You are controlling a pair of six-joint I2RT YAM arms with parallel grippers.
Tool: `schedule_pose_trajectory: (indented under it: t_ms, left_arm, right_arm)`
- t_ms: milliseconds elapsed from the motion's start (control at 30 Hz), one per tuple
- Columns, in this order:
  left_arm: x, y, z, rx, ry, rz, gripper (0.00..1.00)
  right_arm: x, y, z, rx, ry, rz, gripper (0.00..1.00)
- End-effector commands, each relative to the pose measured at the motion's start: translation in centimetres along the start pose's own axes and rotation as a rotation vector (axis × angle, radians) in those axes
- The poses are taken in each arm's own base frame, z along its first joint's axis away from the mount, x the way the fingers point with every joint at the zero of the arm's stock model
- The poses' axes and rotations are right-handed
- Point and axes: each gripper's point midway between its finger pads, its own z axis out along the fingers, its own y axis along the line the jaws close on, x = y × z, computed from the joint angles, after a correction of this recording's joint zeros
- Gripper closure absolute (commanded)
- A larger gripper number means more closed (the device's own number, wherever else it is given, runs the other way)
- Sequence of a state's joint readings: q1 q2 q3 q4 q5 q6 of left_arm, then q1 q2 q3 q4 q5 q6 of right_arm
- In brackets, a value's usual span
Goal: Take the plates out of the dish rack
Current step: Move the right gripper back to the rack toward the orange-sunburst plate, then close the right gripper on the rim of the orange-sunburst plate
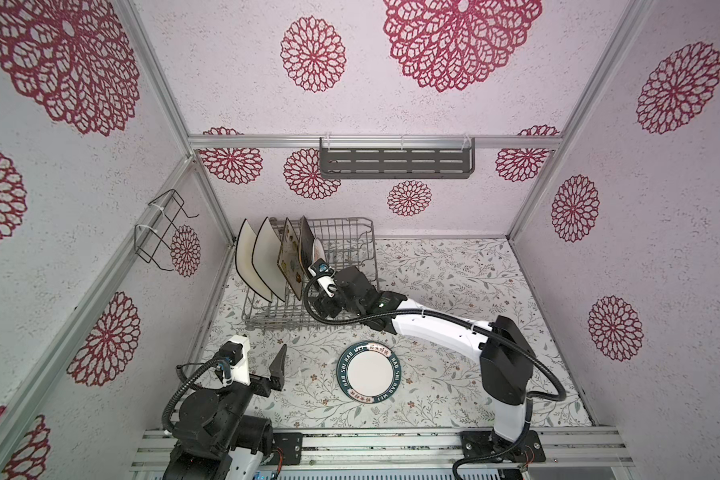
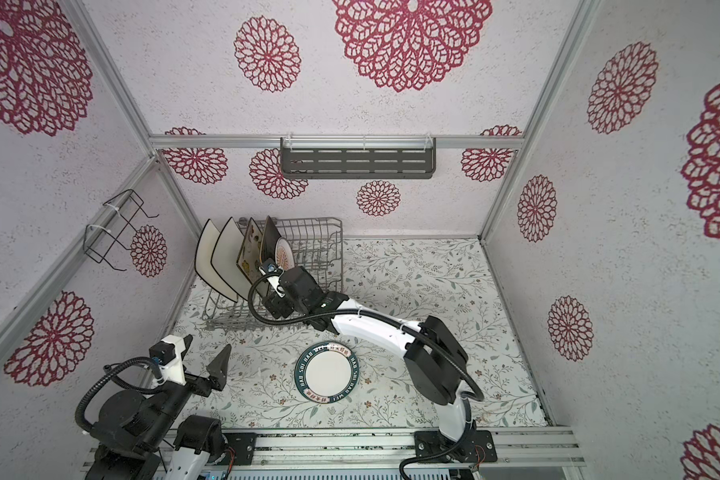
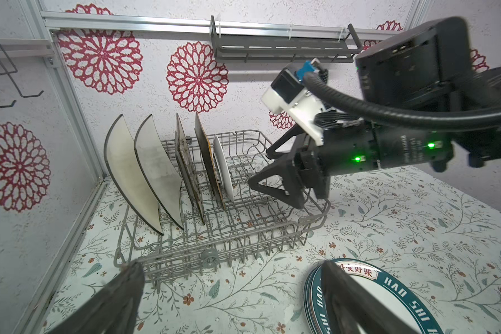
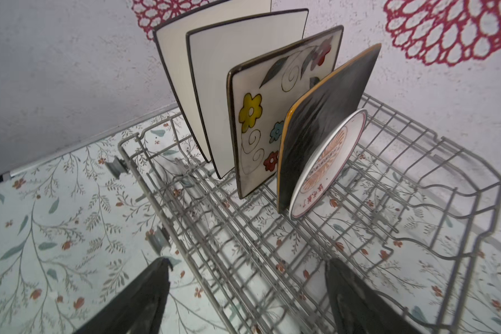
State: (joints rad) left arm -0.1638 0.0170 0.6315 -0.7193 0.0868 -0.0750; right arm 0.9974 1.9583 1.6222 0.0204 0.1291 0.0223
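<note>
The grey wire dish rack (image 1: 350, 245) stands at the back left of the table. Upright in it are two white square black-rimmed plates (image 4: 229, 72), a flowered cream one (image 4: 261, 121), a dark brown one (image 4: 324, 115) and a small round orange-sunburst plate (image 4: 327, 164). My right gripper (image 3: 261, 167) hovers over the rack just in front of the round plate, jaws wide open and empty (image 4: 247, 261). A stack of round teal-rimmed plates (image 1: 369, 371) lies flat on the table in front. My left gripper (image 2: 204, 353) rests open and empty near the front left.
A dark grey slotted shelf (image 1: 395, 163) hangs on the back wall. A thin black wire bracket (image 1: 163, 228) is fixed to the left wall. The aluminium rail (image 1: 391, 440) carrying both arm bases runs along the front. Walls close in on three sides.
</note>
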Motion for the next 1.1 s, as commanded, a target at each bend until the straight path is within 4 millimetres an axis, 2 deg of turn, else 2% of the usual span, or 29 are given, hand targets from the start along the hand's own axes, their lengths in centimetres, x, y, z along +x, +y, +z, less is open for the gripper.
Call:
schedule_pose_trajectory:
  t_ms: [0,133,300,700,1067]
  left_arm:
    - [-0.2,-0.3,-0.1,0.016,-0.016,0.019,0.03]
    - [-0.1,-0.4,-0.1,0.021,-0.016,0.019,0.03]
    - [-0.1,-0.4,-0.1,0.024,-0.016,0.02,0.03]
    - [-0.1,-0.5,-0.1,0.03,-0.015,0.02,0.03]
    - [-0.1,-0.6,-0.1,0.036,-0.015,0.021,0.03]
  right_arm:
    - [-4.2,-1.1,1.3,0.008,-0.155,0.13,0.14]
    - [-3.8,-3.0,3.9,0.074,-0.197,0.172,0.14]
    - [-3.8,-5.2,6.1,0.099,-0.256,0.24,0.17]
    - [-2.5,-6.4,8.6,0.066,-0.276,0.301,0.27]
    - [-2.0,-7.3,11.4,0.059,-0.236,0.339,0.54]
